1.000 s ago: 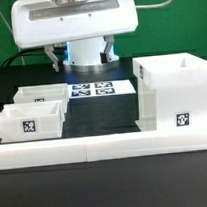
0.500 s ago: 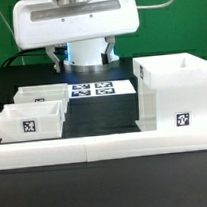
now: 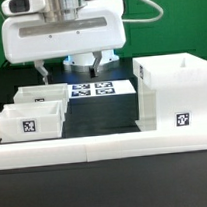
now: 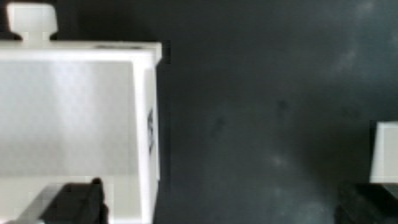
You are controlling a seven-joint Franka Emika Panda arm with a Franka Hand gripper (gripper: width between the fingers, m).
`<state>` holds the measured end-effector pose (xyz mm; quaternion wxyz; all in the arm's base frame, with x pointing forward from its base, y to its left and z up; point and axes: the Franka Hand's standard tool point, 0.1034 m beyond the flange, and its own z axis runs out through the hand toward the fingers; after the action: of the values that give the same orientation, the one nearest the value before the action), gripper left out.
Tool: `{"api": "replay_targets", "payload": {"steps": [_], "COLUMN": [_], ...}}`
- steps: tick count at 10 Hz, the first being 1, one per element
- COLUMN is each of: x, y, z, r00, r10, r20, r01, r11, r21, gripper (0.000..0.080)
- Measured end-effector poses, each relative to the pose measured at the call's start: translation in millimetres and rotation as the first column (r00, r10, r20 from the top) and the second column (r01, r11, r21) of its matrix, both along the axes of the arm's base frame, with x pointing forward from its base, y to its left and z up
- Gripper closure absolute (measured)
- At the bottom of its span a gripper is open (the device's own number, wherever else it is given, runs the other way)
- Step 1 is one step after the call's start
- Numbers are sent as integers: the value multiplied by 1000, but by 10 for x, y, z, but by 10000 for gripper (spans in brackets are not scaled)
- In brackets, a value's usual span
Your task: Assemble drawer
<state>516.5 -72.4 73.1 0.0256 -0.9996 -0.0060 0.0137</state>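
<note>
The tall white casing [image 3: 174, 92] stands at the exterior view's right, with a tag on its front. Two shallow white trays [image 3: 41, 96] [image 3: 31, 123] sit side by side at the left, the nearer one tagged. My gripper [image 3: 77, 65] hangs behind them, above the far side of the table, open and empty. In the wrist view its dark fingertips [image 4: 77, 202] stand wide apart, with a white side wall and dark table [image 4: 267, 120] between them. A white boxy part [image 4: 71, 120] fills one side of that view and another white edge [image 4: 386, 150] shows opposite. I cannot tell which parts these are.
The marker board [image 3: 91, 90] lies flat between the trays and the casing. A long low white rail [image 3: 105, 147] runs across the front of the table. The arm's white body [image 3: 67, 36] looms over the back.
The arm's white body has come lower and shifted towards the exterior view's left. The casing, trays and rail have not moved.
</note>
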Motion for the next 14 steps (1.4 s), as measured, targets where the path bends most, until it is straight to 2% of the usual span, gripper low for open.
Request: {"api": "replay_targets", "payload": {"steps": [5,9,13,14], "x": [-97,-134,-137,-129], "y": [-210,-233,-218,-208], "z": [-411,-607,-657,-657], "r00": [1000,1000,1000,1000], "r10": [15,14,17,17], "r20": [-19,-27,-19,-15], "r01": [-15,-15,-18,-18], "r11": [1000,1000,999,999], "r21": [-14,-25,-30,-31], "gripper": [151,151,151,197]}}
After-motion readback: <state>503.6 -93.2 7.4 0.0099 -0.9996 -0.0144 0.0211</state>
